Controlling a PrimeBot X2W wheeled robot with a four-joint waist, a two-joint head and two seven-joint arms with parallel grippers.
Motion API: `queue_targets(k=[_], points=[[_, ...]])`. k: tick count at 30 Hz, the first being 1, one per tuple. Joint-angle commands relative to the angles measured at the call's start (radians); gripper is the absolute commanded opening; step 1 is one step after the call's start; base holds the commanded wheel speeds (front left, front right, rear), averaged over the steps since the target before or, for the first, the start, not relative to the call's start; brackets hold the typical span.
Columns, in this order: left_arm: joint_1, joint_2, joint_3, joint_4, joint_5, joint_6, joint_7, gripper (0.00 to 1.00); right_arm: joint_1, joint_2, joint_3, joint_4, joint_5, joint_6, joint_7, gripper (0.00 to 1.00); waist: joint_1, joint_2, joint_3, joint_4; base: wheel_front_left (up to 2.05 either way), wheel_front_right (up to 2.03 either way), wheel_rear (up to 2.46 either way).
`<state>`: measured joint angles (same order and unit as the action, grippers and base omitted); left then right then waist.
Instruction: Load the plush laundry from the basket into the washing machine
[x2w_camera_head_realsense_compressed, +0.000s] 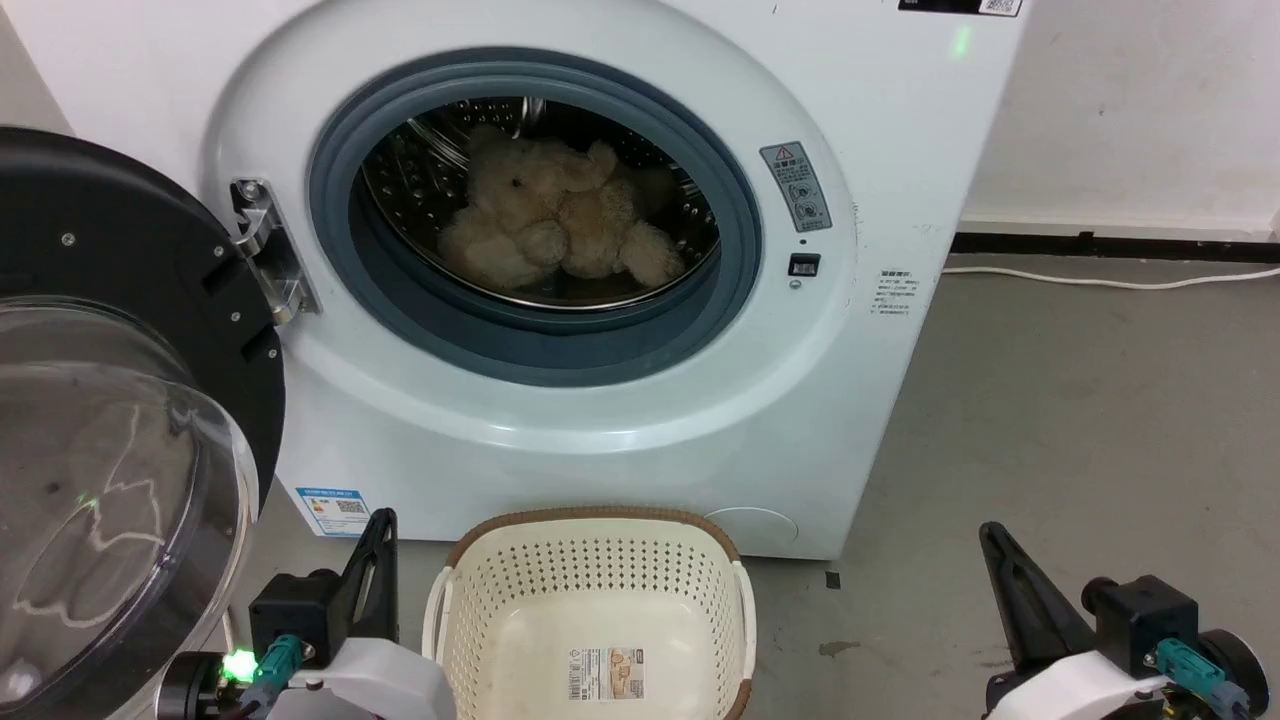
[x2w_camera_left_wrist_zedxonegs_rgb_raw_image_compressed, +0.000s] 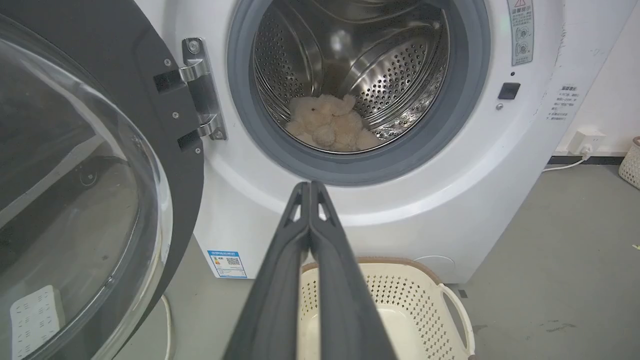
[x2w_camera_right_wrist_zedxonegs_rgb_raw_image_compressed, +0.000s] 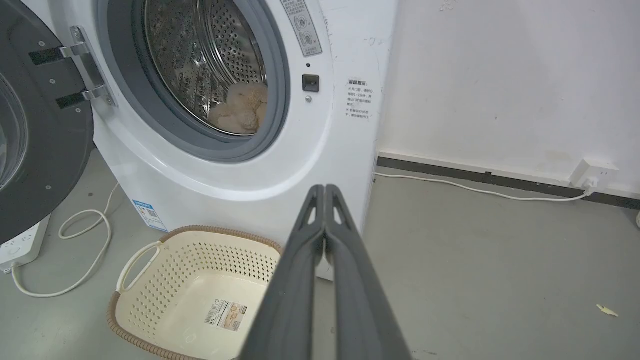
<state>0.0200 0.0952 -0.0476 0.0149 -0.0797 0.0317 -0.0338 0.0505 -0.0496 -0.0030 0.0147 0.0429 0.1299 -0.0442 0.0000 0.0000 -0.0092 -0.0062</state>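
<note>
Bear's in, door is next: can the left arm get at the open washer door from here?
Probably yes. The door hangs wide open just left of the left gripper, with nothing between them; that gripper is shut and holds nothing.

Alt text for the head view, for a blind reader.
A teddy bear lies in the drum of a white washer, door open at left. The basket in front holds only a label; left gripper and right gripper sit low, both shut.
</note>
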Motion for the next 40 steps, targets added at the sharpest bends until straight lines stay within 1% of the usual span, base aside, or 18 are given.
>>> queue_targets(k=[1, 20, 40], points=[[-0.014, -0.008, 0.007, -0.006, 0.014, -0.004, 0.007, 0.0, -0.019, -0.001, 0.001, -0.006, -0.009, 0.001, 0.005, 0.0, 0.0, 0.0, 0.001, 0.0, 0.0, 0.0, 0.0], [-0.02, -0.045, 0.048, -0.015, 0.08, -0.032, 0.034, 0.0, -0.05, -0.001, 0.003, -0.015, -0.043, 0.001, 0.044, 0.0, 0.0, 0.0, 0.009, 0.006, 0.0, 0.0, 0.0], [-0.02, -0.045, 0.048, -0.015, 0.08, -0.032, 0.034, 0.0, -0.05, -0.001, 0.003, -0.015, -0.043, 0.001, 0.044, 0.0, 0.0, 0.0, 0.009, 0.006, 0.0, 0.0, 0.0]])
